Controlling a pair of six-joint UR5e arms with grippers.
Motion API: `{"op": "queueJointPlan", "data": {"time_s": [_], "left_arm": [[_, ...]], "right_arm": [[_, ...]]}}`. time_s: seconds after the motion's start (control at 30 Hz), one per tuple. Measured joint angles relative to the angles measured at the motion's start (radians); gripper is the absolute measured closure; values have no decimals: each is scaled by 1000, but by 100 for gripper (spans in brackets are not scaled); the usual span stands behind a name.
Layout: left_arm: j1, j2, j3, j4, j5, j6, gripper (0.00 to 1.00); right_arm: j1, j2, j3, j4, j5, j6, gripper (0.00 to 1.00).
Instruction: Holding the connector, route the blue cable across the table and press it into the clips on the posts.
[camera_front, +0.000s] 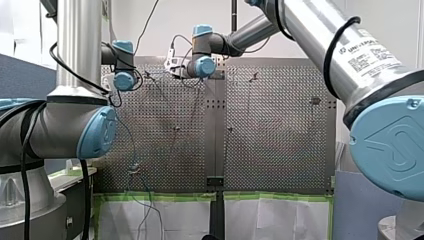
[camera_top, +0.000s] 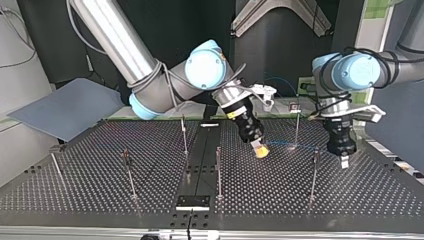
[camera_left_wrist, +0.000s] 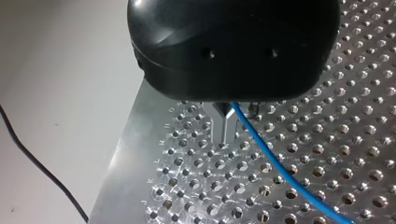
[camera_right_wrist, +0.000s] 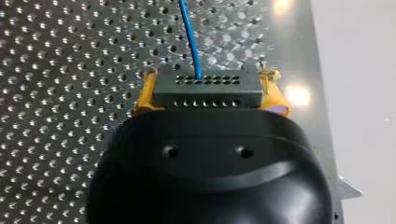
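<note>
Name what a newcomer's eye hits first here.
The blue cable, stretched low over the table between the two grippers in the top view's right half. My right gripper clamps the dark connector between yellow pads, and my left gripper has its metal fingers shut on the cable. Thin posts stand across the perforated table.

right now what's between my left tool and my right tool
In the top view, the blue cable spans from my right tool to my left tool, past a post.
</note>
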Motion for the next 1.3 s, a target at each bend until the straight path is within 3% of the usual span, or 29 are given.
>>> {"op": "queueJointPlan", "data": {"time_s": [0.23,0.47,0.9,1.07,1.3], "left_arm": [[22,-14,18,53,42,-52,100],[36,-62,57,63,81,-62,100],[57,-150,113,93,147,-105,100],[55,-153,113,77,136,-98,100],[46,-153,111,20,80,-45,100]], "right_arm": [[-5,10,-18,-8,-8,-1,100],[-19,11,-46,-7,-11,2,100],[-37,14,-49,-6,-10,3,100],[-38,15,-49,-5,-11,3,100],[-36,26,-49,0,-10,1,100]]}}
